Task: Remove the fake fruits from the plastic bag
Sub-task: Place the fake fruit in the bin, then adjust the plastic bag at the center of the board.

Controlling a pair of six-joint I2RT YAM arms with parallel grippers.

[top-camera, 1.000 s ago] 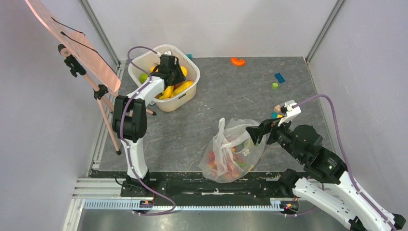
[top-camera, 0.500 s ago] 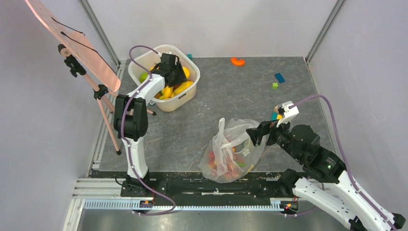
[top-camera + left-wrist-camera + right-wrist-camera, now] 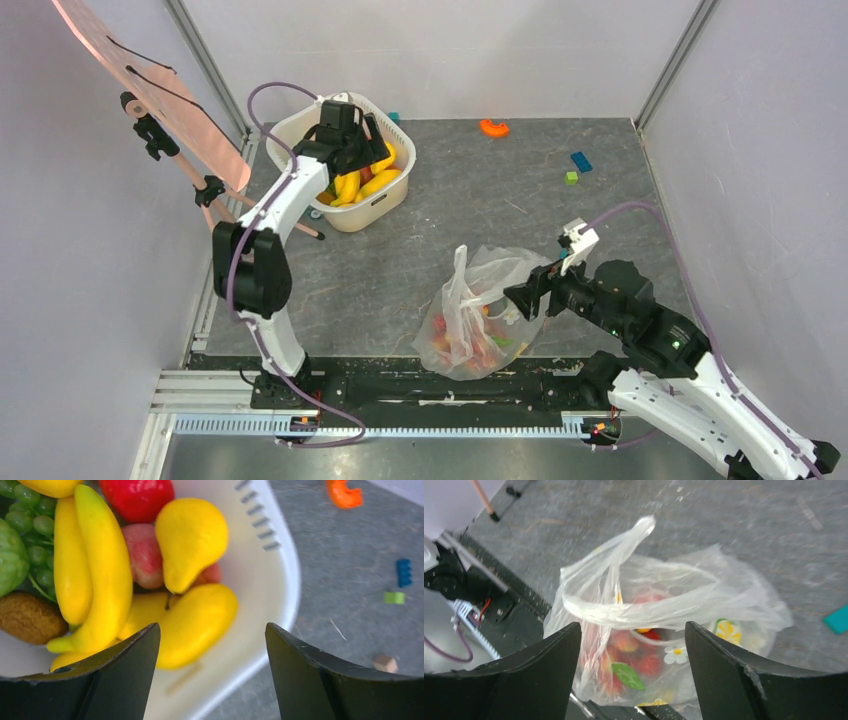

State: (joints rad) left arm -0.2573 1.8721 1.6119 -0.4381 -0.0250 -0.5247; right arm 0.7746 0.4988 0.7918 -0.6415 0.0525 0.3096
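Here, left and right jaws wide, empty, fake fruits (image 3: 644, 661) blurred through plastic bag (image 3: 734, 597), tub (image 3: 286, 580) cropped

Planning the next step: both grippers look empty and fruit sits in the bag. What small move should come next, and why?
Probably ease the right gripper toward the opening of the plastic bag: the jaws stand open, aimed at it, and red fake fruits lie inside.

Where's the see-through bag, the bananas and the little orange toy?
plastic bag (image 3: 634, 611), right wrist view, on its twisted handle band.
bananas (image 3: 102, 565), left wrist view, on the longest banana's middle.
orange toy (image 3: 494, 127), top view, on its curved body.
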